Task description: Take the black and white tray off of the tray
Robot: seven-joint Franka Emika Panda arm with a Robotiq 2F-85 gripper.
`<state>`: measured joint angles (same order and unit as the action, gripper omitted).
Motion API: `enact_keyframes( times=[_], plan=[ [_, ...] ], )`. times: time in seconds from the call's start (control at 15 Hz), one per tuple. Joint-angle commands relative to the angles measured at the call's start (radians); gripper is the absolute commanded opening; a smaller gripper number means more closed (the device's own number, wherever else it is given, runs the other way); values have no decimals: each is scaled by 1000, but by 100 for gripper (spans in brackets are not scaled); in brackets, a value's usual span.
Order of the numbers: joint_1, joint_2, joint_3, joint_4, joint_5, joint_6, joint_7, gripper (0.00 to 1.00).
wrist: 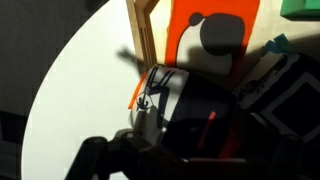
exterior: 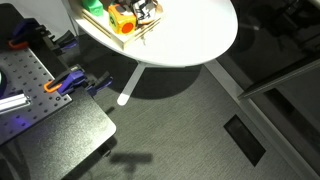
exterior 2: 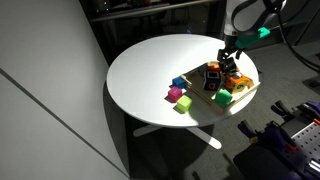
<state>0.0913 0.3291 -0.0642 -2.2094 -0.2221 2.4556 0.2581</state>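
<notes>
Exterior view: my gripper [exterior 2: 229,62] hangs over the wooden tray [exterior 2: 243,98] near the table [exterior 2: 150,65] edge, with the black and white tray [exterior 2: 214,74] directly beneath it. Wrist view: the black and white tray [wrist: 160,100] lies just under the hand, inside the wooden tray's rim (grip or gap, I cannot tell).

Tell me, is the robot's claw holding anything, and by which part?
It cannot be told. The gripper is low over the wooden tray, but its fingertips are too small or blurred in every view to show a grip.

Blocks [exterior 2: 223,98] crowd the tray [exterior 2: 250,90]; most of the table [exterior 2: 150,65] lies open.
</notes>
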Motion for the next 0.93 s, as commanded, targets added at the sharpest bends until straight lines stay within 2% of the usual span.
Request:
enact_keyframes(
  times=[0.0,0.07,0.13,0.27,0.53,0.73,0.87],
  plan=[
    [21,-1,-24,-24,-54,21,73,100],
    [23,2,-27,-27,-60,21,80,95],
    [25,6,-28,-28,-66,20,83,74],
    [24,9,-28,-30,-66,20,80,70],
    [15,-6,-22,-32,-59,21,45,36],
    [10,-36,-20,-41,-55,20,27,16],
    [5,-65,-17,-50,-51,16,14,7]
  ],
)
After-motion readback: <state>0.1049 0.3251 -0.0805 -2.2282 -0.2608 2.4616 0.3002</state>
